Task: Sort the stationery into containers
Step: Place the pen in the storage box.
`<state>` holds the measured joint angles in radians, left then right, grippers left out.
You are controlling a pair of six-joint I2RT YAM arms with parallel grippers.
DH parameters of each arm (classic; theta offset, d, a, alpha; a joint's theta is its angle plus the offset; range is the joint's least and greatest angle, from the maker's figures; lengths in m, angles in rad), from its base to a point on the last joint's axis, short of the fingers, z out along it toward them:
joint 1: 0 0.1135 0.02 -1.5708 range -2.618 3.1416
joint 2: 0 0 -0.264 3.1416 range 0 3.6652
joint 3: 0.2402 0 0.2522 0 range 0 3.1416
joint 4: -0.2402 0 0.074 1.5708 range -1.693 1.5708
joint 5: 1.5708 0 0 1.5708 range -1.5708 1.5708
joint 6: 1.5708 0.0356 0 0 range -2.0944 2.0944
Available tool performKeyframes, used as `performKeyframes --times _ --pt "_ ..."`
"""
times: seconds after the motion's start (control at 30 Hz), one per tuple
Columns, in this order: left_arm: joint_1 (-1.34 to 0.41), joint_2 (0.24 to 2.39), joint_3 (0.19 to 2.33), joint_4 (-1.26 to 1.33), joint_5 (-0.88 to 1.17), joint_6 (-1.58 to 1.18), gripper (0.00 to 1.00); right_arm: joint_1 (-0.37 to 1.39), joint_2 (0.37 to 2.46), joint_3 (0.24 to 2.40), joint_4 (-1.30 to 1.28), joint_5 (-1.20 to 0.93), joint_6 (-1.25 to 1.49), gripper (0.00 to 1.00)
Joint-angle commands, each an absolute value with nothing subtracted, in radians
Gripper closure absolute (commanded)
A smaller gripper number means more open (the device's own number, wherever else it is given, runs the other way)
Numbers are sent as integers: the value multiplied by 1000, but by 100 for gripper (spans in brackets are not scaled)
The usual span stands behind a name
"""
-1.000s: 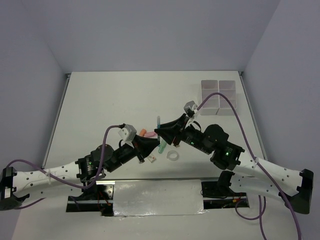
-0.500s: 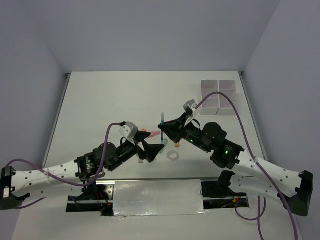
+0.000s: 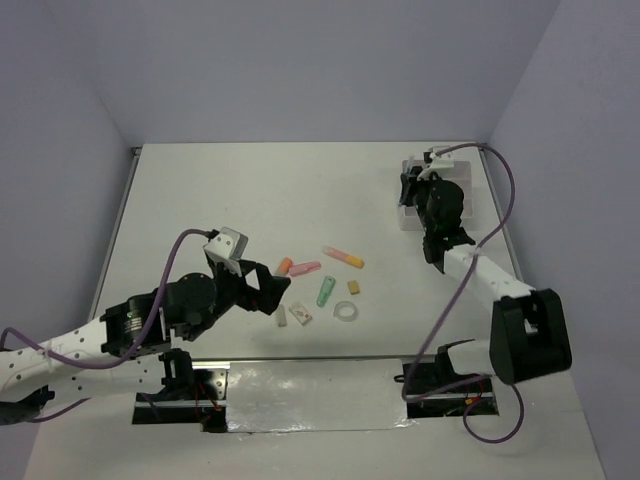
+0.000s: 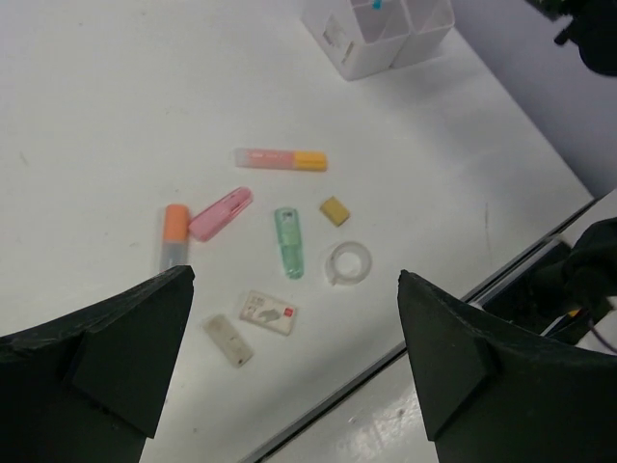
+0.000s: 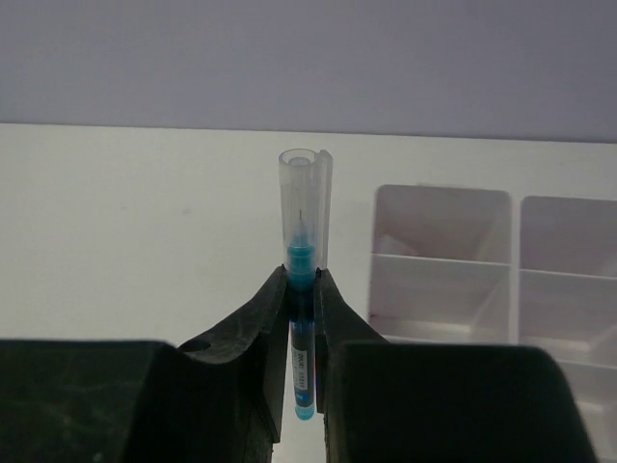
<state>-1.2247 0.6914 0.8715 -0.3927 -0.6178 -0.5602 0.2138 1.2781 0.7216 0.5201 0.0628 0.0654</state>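
The sorting is, as I judge, only at its start; the right gripper (image 5: 301, 280) is clenched on a teal pen (image 5: 305, 198), its clear cap toward the top of the wrist view, with the trays (image 5: 439, 258) just beyond it at the right; the pen is not yet let go, and the compartments that show there look empty. Eight things lie loose in the lower middle of the top view, well apart from the trays at the upper right: an orange-capped marker (image 4: 174, 236), a pink marker (image 4: 221, 213), a pink-yellow marker (image 4: 281, 159), a green packet (image 4: 287, 242), a yellow eraser (image 4: 335, 210), a tape ring (image 4: 348, 262) and two white erasers (image 4: 267, 313); all these are left to do. The left gripper (image 4: 296, 289) hangs above them, fingers spread wide, grasping nothing. The table (image 3: 220, 200) is white and matte, with a shiny strip (image 3: 315, 395) at its lower edge; pale lilac walls (image 3: 300, 70) close it on three sides.
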Motion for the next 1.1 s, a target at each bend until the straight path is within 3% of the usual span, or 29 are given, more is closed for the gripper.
performKeyframes --times 0.0,0.2,0.6,1.07 --pt "-1226 637 901 -566 -635 -558 1 152 1415 802 819 25 -18 100" --pt "-1243 580 894 -583 -655 -561 1 112 1585 870 968 5 -66 100" --pt "-1293 604 874 -583 -627 -586 1 58 1736 1121 833 -20 -133 100" --pt "-1328 577 884 -581 -658 -575 1 20 1827 1037 989 -66 -137 100"
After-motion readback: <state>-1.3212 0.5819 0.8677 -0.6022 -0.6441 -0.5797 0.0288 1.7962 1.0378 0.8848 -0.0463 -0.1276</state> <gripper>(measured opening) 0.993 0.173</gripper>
